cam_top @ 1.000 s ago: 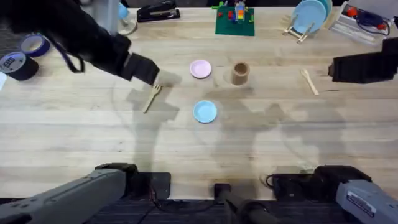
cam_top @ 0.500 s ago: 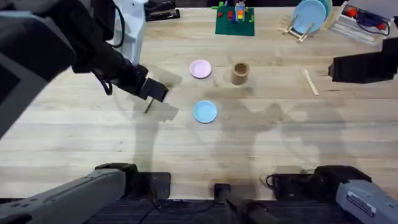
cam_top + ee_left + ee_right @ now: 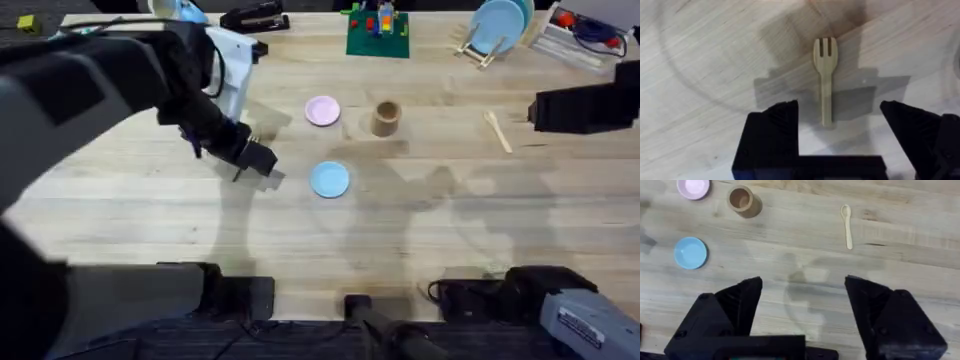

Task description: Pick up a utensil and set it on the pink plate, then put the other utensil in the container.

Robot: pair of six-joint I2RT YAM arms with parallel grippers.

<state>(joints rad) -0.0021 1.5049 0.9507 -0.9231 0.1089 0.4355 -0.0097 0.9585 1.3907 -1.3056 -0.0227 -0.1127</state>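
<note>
Over on the left, the left arm (image 3: pixel 190 110) stretches big and dark across the pale, straight-grained wooden table (image 3: pixel 420 230), and its gripper (image 3: pixel 840 122) hangs low with the two blocky black fingers spread wide. Right between them lies the fork (image 3: pixel 824 75), flat on the boards, a slim pale wooden stick with a short tined head pointing away from the fingers; neither finger touches it, and the handle end sits just inside the gap. From overhead just a sliver of that fork (image 3: pixel 238 175) peeks out beside the gripper's dark tip. Moving toward the middle, the blue plate (image 3: pixel 329 179) sits near the gripper, round, smooth and shallow. Farther back and a touch left of it is the pink plate (image 3: pixel 322 111), the same small round shape with a low rim, bare. Just beside the pink plate stands the cup (image 3: pixel 386 117), a tan-brown cylinder with a cardboard look, upright, its open mouth dark inside. Further right, well apart from the cup, the spoon (image 3: pixel 497 131) lies flat on the wood, an oval bowl on a thin flat handle. At the far right edge sits the right gripper (image 3: pixel 802 297), its chunky black fingers also held wide apart over bare table, gripping nothing, with the spoon, cup and both plates spread out ahead of it.
</note>
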